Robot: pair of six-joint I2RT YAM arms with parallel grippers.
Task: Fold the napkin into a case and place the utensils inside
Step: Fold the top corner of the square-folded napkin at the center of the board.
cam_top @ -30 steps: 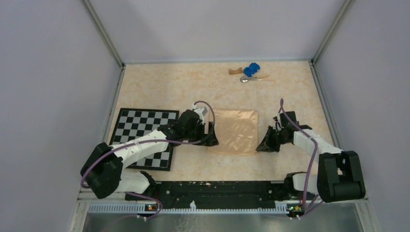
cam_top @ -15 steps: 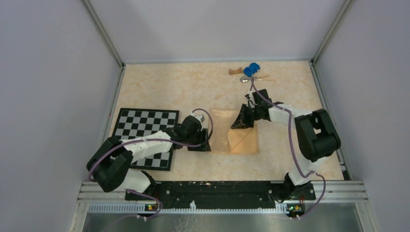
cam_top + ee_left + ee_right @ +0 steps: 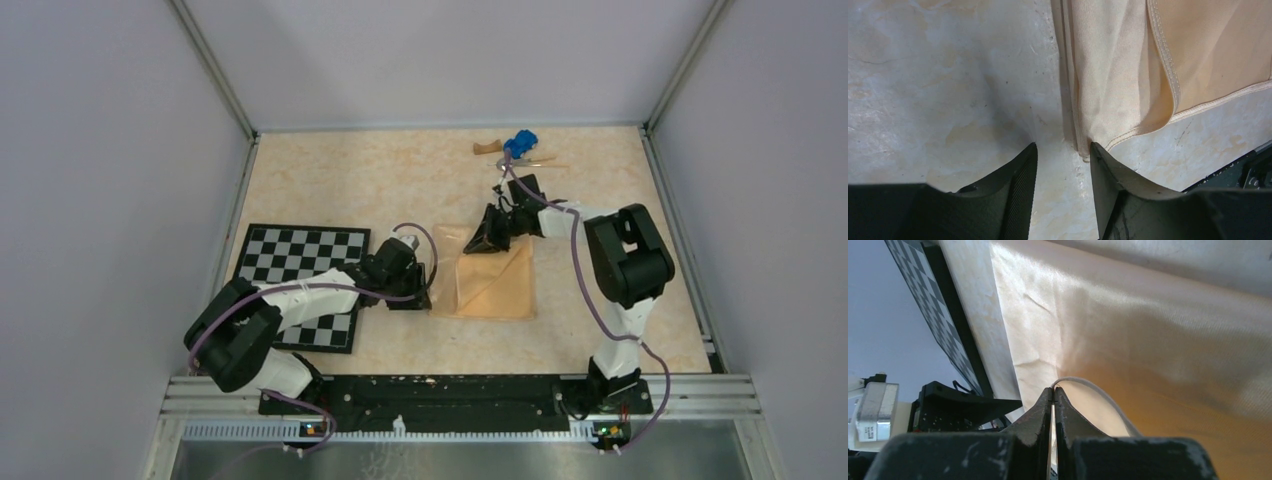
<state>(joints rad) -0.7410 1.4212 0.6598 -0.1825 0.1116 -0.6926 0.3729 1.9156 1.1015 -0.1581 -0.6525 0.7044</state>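
The peach-orange napkin lies mid-table, with one corner lifted and drawn diagonally over it. My right gripper is shut on that corner above the napkin's far left part; the right wrist view shows the hem pinched at the fingertips and the cloth stretching away. My left gripper is open at the napkin's near left corner. In the left wrist view the folded cloth edge touches the right fingertip, with the napkin's corner tip between the jaws. A silver utensil's thin handle shows at the back; its bowl is hidden behind the right arm's cable.
The checkerboard mat lies left of the napkin, partly under the left arm, and also shows in the right wrist view. A blue toy car and a brown wooden block sit at the back by the utensil.
My right gripper has carried the napkin's near right corner up and left across the cloth, making a diagonal fold. My left gripper has drawn back slightly to the near left corner.
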